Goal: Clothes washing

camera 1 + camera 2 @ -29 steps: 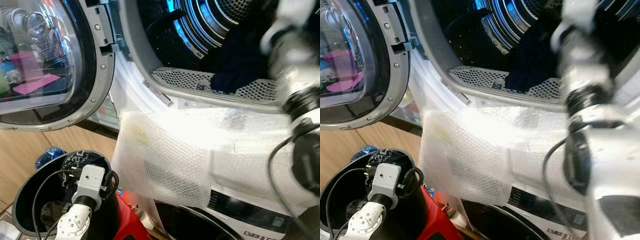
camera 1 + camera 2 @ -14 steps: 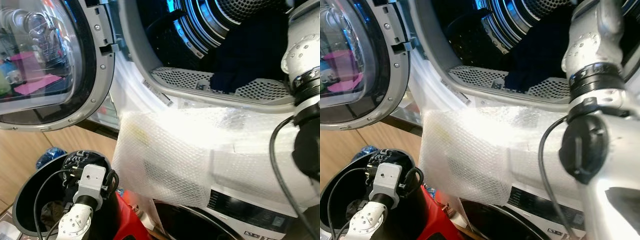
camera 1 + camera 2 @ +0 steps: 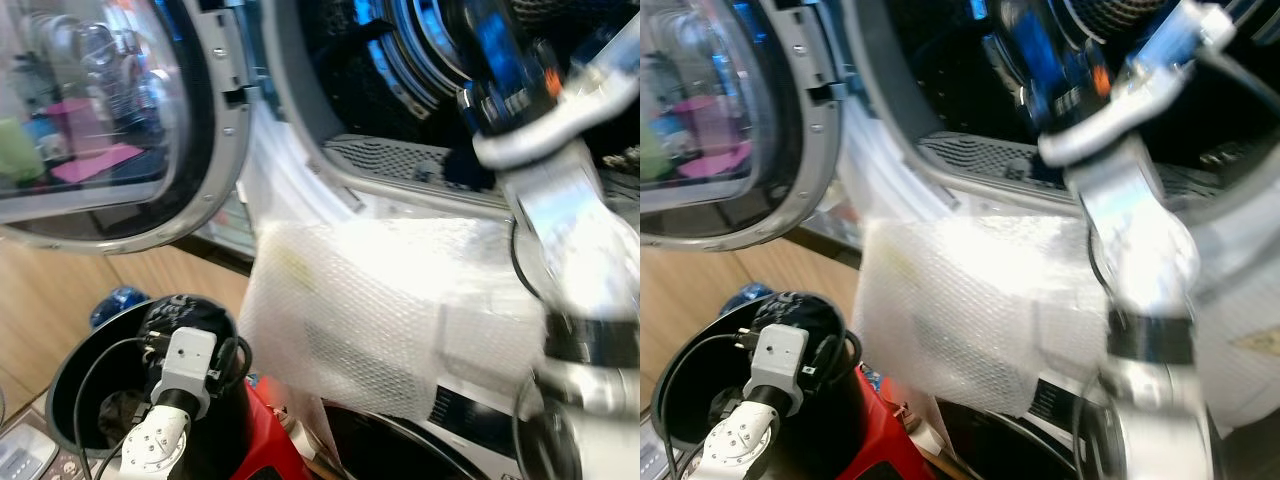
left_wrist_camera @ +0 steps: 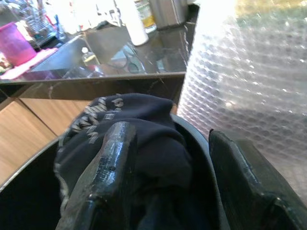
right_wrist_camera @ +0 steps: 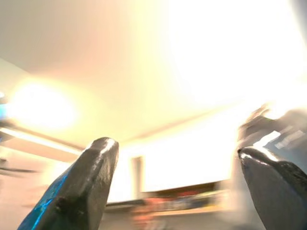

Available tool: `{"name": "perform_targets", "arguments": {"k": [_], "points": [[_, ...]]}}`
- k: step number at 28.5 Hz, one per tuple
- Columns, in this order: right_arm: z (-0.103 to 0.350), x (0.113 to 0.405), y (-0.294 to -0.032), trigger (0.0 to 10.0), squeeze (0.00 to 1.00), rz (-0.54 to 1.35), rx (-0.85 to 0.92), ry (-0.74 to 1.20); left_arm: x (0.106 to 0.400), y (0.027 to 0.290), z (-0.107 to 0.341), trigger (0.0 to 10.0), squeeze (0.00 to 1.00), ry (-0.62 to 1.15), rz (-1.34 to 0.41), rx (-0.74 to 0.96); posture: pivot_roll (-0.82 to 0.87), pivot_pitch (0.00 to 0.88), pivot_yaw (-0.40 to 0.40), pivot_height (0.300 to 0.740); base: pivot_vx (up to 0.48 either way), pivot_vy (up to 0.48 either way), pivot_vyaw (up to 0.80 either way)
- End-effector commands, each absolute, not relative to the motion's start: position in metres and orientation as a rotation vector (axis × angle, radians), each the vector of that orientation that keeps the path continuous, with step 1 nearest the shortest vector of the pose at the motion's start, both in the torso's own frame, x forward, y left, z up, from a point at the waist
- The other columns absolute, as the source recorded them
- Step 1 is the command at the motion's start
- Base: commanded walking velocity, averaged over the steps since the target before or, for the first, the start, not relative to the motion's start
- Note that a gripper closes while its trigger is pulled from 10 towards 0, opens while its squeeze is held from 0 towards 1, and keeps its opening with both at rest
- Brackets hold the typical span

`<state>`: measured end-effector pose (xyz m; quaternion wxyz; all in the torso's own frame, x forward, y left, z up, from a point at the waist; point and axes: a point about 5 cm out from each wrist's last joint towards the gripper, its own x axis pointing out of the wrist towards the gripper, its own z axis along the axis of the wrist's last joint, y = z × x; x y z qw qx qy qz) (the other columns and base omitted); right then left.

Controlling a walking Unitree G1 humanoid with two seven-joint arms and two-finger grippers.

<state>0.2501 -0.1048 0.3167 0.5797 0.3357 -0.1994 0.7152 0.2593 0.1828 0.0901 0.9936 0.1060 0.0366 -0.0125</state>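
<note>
Strong glare whitens the bubble wrap (image 3: 380, 300) on the washer front, while blue light glints inside the dark drum (image 3: 420, 60). The right arm (image 3: 1130, 220) is smeared by motion blur in both eye views. The right wrist view is washed out in yellow-white overexposure and blurred; the left wrist view is sharper, its bubble wrap overbright.

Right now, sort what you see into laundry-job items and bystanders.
Job: open front-loading washer drum; round glass washer door; dark garment in black round bin; left gripper over it; right gripper.

Bystanders: white bubble wrap sheet; red object; pink container.
</note>
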Motion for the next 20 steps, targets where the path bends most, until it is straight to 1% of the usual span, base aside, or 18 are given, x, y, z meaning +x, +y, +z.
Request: {"name": "perform_targets", "arguments": {"k": [1,2,3,4,5,6,8,9,10,11,13,14,15,16,17,18,19,20], "points": [[0.314,0.231,-0.098,10.0,0.00,1.787,0.807,-0.449,0.257,0.187,0.092,10.0,0.00,0.064,-0.018,0.222,0.02,0.000,0.103,0.740,0.000,0.000,0.00],[0.305,0.224,-0.098,10.0,0.00,1.802,0.830,-0.426,0.257,0.188,0.092,10.0,0.00,0.063,-0.016,0.220,0.02,0.000,0.104,0.740,0.000,0.000,0.00],[0.305,0.224,-0.098,10.0,0.00,1.802,0.830,-0.426,0.257,0.188,0.092,10.0,0.00,0.063,-0.016,0.220,0.02,0.000,0.104,0.740,0.000,0.000,0.00],[0.286,0.214,-0.093,10.0,0.00,1.809,0.809,-0.343,0.257,0.188,0.093,10.0,0.00,0.061,-0.014,0.219,0.01,0.000,0.106,0.740,0.000,0.000,0.00],[0.240,0.201,-0.083,10.0,0.00,1.771,0.793,-0.126,0.257,0.187,0.095,10.0,0.00,0.048,-0.015,0.214,0.01,0.000,0.103,0.740,0.000,0.000,0.00],[0.215,0.199,-0.079,10.0,0.00,1.726,0.749,-0.027,0.257,0.187,0.096,10.0,0.00,0.040,-0.013,0.214,0.02,0.000,0.102,0.740,0.000,0.000,0.00],[0.193,0.196,-0.078,10.0,0.00,1.684,0.696,0.058,0.258,0.187,0.097,10.0,0.00,0.033,-0.012,0.215,0.02,0.000,0.101,0.740,0.000,0.000,0.00],[0.166,0.200,-0.081,10.0,0.00,1.589,0.660,0.168,0.259,0.188,0.099,10.0,0.00,0.026,-0.001,0.210,0.01,0.000,0.097,0.740,0.000,0.000,0.00],[0.132,0.208,-0.088,10.0,0.00,1.440,0.651,0.269,0.260,0.188,0.100,10.0,0.00,0.021,0.009,0.204,0.02,0.000,0.095,0.740,0.000,0.000,0.00],[0.107,0.211,-0.094,10.0,0.00,1.342,0.636,0.344,0.260,0.189,0.100,10.0,0.00,0.017,0.017,0.201,0.02,0.000,0.092,0.740,0.000,0.000,0.00],[0.049,0.229,-0.118,10.0,0.00,0.961,0.634,0.465,0.260,0.192,0.102,10.0,0.00,0.007,0.036,0.204,0.03,0.000,0.087,0.740,0.000,0.000,0.00],[0.049,0.229,-0.118,10.0,0.00,0.961,0.634,0.465,0.260,0.192,0.102,10.0,0.00,0.007,0.036,0.204,0.03,0.000,0.087,0.740,0.000,0.000,0.00],[0.013,0.237,-0.142,10.0,0.00,0.670,0.669,0.522,0.259,0.196,0.105,10.0,0.00,-0.003,0.061,0.204,0.04,0.000,0.087,0.740,0.000,0.000,0.00],[-0.001,0.238,-0.153,10.0,0.00,0.534,0.665,0.551,0.259,0.198,0.106,10.0,0.00,-0.008,0.072,0.206,0.04,0.000,0.088,0.740,0.000,0.000,0.00],[-0.001,0.238,-0.153,10.0,0.00,0.534,0.665,0.551,0.259,0.198,0.106,10.0,0.00,-0.008,0.072,0.206,0.04,0.000,0.088,0.740,0.000,0.000,0.00],[-0.014,0.237,-0.163,10.0,0.00,0.396,0.673,0.581,0.259,0.200,0.108,10.0,0.00,-0.015,0.082,0.204,0.04,0.000,0.090,0.740,0.000,0.000,0.00],[-0.014,0.237,-0.163,10.0,0.00,0.396,0.673,0.581,0.259,0.200,0.108,10.0,0.00,-0.015,0.082,0.204,0.04,0.000,0.090,0.740,0.000,0.000,0.00],[-0.029,0.231,-0.175,10.0,0.00,0.229,0.637,0.633,0.259,0.201,0.111,10.0,0.00,-0.025,0.086,0.208,0.04,0.000,0.096,0.740,0.000,0.000,0.00]]}}
